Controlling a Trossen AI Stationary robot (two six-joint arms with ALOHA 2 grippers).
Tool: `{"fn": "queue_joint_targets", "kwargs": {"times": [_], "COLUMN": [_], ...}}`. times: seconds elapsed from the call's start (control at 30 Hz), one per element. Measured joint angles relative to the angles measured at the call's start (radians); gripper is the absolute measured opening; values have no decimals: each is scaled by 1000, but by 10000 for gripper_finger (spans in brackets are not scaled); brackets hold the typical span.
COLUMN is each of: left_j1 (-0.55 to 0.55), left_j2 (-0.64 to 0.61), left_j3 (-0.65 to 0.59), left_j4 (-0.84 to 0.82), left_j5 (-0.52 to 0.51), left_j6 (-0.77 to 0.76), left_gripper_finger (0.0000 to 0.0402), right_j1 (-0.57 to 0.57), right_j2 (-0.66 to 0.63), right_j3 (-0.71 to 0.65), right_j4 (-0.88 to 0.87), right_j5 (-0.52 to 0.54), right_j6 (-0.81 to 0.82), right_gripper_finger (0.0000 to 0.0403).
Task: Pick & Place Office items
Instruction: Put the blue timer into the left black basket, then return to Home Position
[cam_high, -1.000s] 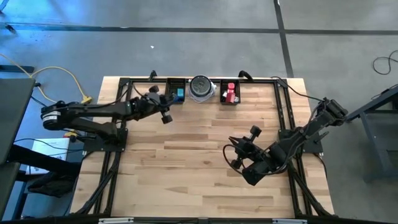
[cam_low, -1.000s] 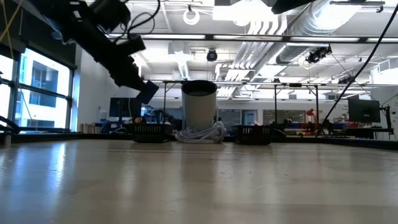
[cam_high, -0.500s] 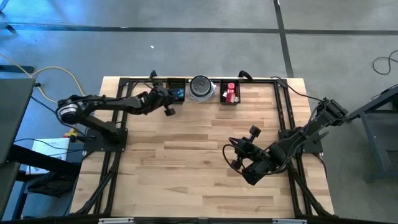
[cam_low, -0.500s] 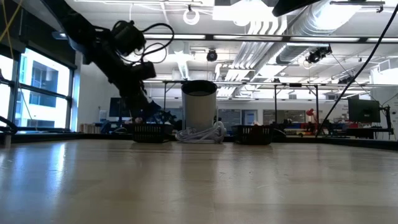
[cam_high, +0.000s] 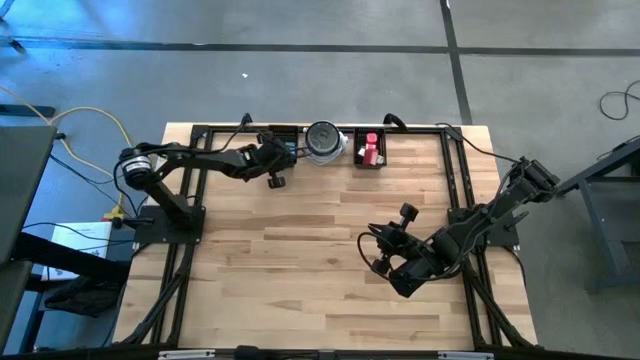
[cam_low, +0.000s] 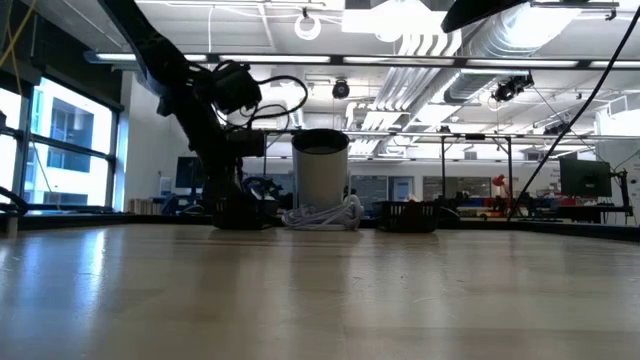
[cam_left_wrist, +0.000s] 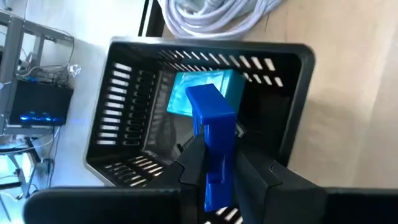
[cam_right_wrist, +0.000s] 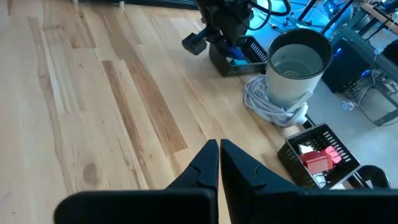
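I can't read any text, label, brand or number from here. The black tray (cam_left_wrist: 292, 74) by the left gripper shows bare slotted walls, no printing I can make out.

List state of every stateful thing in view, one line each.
left end effector: shut on blue piece, over the left tray
blue piece: held upright, above the tray's inside
teal piece: lying in the left tray
left tray: on the table, slotted walls, open top
right end effector: shut, empty, waiting over bare table
right tray: holds a red piece
tall white bin: upright, white cable coiled at its base
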Motion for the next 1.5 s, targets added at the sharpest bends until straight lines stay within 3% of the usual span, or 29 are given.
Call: {"fn": "queue_joint_targets", "kwargs": {"times": [0.4, 0.63, 0.9, 1.23, 1.37, 1.5], "left_j1": [0, 0, 0, 0, -1, -8], "left_j2": [6, 7, 6, -101, -225, -389], "left_j3": [1, 1, 1, 1, 1, 1], "left_j4": [3, 8, 44, 119, 104, 58], "left_j5": [-4, -4, -111, -112, -66, 133], "left_j6": [-3, -38, -62, -120, -183, -279], "left_gripper_finger": [57, 113, 188, 205, 205, 205], "right_j1": [0, 0, 0, 9, 29, 55], "right_j2": [0, 0, 0, 0, 0, 0], "right_j3": [-23, -88, -94, -94, -94, -94], "right_j4": [-29, -21, -17, -27, -79, -172], "right_j5": [-1, 0, 10, 20, 90, 152], "right_j6": [74, 142, 153, 153, 185, 281], "right_gripper_finger": [3, 3, 3, 3, 3, 3]}}
